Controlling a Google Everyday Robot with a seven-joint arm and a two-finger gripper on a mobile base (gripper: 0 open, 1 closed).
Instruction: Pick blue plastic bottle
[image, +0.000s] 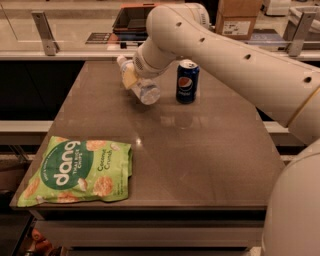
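Observation:
The blue plastic bottle is a small clear bottle with a pale label and a white cap. It hangs tilted over the back of the brown table, cap pointing up and to the left. My gripper is at the end of the white arm, shut on the bottle's upper half, and is mostly hidden by the wrist. The bottle's base is a little above the tabletop, just left of the dark blue Pepsi can.
The Pepsi can stands upright at the back middle. A green Dang chips bag lies flat at the front left corner. A counter with metal posts and a cardboard box runs behind the table. My arm spans the right side.

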